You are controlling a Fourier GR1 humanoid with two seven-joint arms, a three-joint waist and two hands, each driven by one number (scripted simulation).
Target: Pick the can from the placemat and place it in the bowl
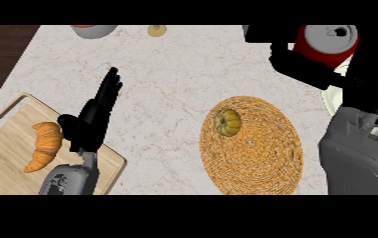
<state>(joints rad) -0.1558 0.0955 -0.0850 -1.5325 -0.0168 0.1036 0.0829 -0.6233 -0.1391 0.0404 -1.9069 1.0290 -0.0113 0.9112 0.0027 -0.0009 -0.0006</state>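
Lifted close under the camera at upper right, the red can [329,43] is wrapped in the right hand [299,67], carried clear of the woven placemat [255,152] bowlward, while the left hand [94,113] rests open.

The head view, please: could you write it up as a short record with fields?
can: red with a silver top, lifted off the placemat, in the right hand
right hand: fingers curled round the can
left hand: open, resting over the counter by the board
placemat: round, woven, holds a small pumpkin
small pumpkin: on the placemat's left part
wooden board: lower left, carries a croissant
croissant: on the board
bowl: pale rim at right edge, mostly hidden
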